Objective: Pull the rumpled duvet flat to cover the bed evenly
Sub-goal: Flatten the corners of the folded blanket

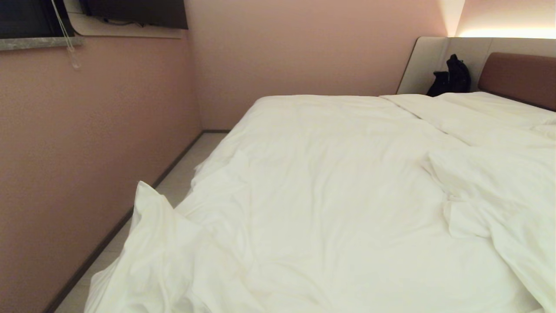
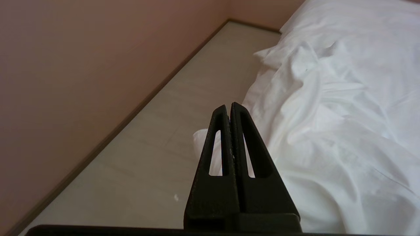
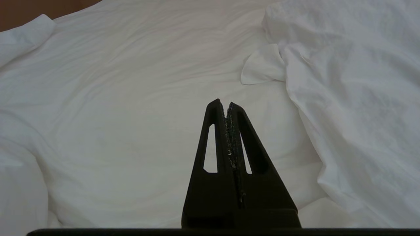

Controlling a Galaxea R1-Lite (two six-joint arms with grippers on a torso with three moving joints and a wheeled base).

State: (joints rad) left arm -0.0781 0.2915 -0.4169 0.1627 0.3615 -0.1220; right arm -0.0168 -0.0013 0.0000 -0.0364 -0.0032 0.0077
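Both pairs of jaws are pressed together with nothing between them. The left gripper [image 2: 229,106] hangs over the edge of the bed where the duvet [image 2: 334,108] spills toward the pale floor [image 2: 157,131], its black fingers [image 2: 244,137] pointing along the strip of floor between the bed and the pink wall [image 2: 82,65]; a small fold of white cloth shows just past the fingertips, but the gripper holds none of it. The right gripper [image 3: 226,103] hovers above the white bedding, near a folded-over corner of the duvet [image 3: 344,98] that lies heaped to one side. In the head view neither arm shows. There the duvet [image 1: 330,204] covers most of the bed [image 1: 517,76], rumpled along the left edge with a peak of cloth standing up at the near corner, and bunched in folds on the right. A black bag [image 1: 451,78] sits at the head of the bed beside the reddish-brown headboard.
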